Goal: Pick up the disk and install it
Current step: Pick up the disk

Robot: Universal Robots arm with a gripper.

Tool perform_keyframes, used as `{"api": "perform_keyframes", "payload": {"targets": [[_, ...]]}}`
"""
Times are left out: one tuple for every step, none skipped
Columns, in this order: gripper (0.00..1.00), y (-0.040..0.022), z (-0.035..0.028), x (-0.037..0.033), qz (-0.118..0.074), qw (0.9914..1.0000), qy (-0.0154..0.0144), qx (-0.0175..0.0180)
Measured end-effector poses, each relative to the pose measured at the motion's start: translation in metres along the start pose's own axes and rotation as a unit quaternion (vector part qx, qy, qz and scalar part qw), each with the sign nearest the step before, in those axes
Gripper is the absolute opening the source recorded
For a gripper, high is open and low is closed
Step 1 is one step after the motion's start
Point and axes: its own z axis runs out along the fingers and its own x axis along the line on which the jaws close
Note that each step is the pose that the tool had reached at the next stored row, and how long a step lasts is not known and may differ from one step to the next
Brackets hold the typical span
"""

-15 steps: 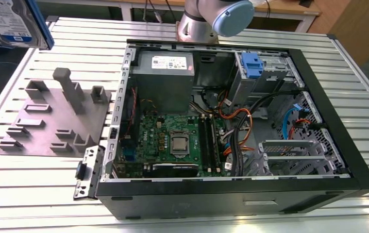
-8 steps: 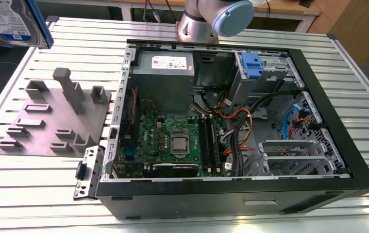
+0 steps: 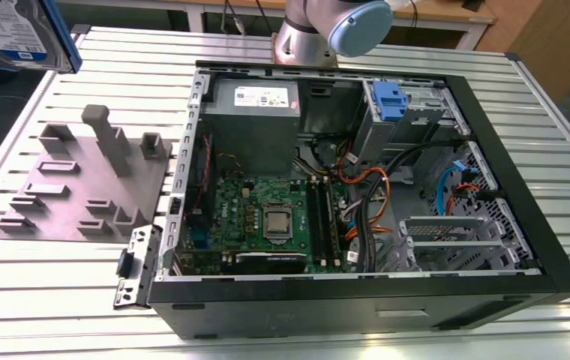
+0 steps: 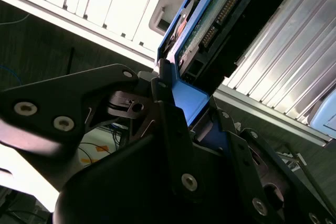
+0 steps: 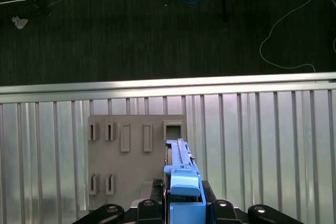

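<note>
Here the gripper, fingers clamped on the blue end of the disk, holds it in open air above the grey fixture plate, clear of the computer case.

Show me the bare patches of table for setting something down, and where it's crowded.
Bare slats lie between the grey fixture plate and the near edge of the table, and along the exterior view's right of the computer case. Inside the case it is crowded: motherboard, cables, power supply. The gripper holds the disk.
</note>
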Motion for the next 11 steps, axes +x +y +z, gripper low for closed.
{"api": "perform_keyframes", "payload": {"targets": [[0.36,0.0,-0.0004,0.0,0.0,1.0,0.0,0.0],[0.36,0.0,-0.0008,0.0,0.0,1.0,0.0,0.0],[0.36,0.0,-0.0013,0.0,0.0,1.0,0.0,0.0],[0.36,0.0,-0.0018,0.0,0.0,1.0,0.0,-0.0001],[0.36,0.0,-0.0021,0.0,0.0,1.0,0.0,0.0],[0.36,0.0,-0.0025,0.0,0.0,1.0,0.0,0.0],[0.36,0.0,-0.003,0.0,0.0,1.0,0.0,0.0],[0.36,0.0,-0.0034,0.0,0.0,1.0,0.0,-0.0001],[0.36,0.0,-0.0038,0.0,0.0,1.0,0.0,0.0],[0.36,0.0,-0.0042,0.0,0.0,1.0,0.0,-0.0001],[0.36,0.0,-0.0047,0.0,0.0,1.0,0.0,0.0]]}}
